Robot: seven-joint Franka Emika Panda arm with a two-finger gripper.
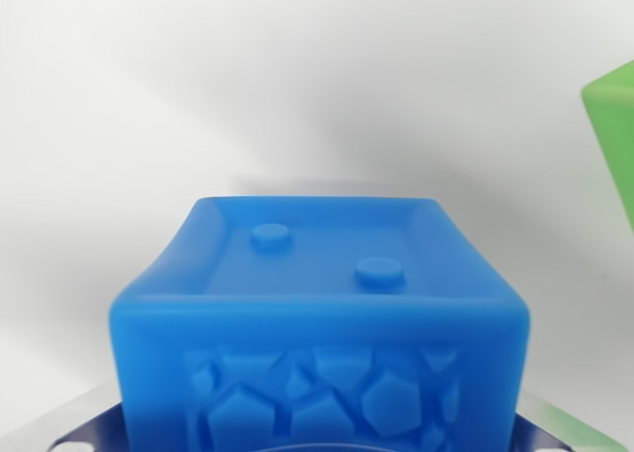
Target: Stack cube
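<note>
You are looking through the wrist view at a plain white surface that fills the upper part of the frame. It is smooth and unmarked, with soft grey shadows crossing it. No wall, edge or corner of the surface can be made out, so positions are given by the frame only.

The blue cube sits at the bottom centre of the view, very close to the camera. Its upper face is recessed inside a raised rim and carries two round studs, one toward the wrist view's left and farther back, one toward the wrist view's right and nearer. The face turned to the camera shows a relief of irregular polygons. You can read no lettering, label or brand on it.

A green object is cut off by the wrist view's right edge, well apart from the blue cube. Only a slanted portion shows, so its shape cannot be confirmed.

Dark metallic parts appear at both lower corners beside the blue cube. You cannot tell how the jaws stand, nor whether they hold the cube.
</note>
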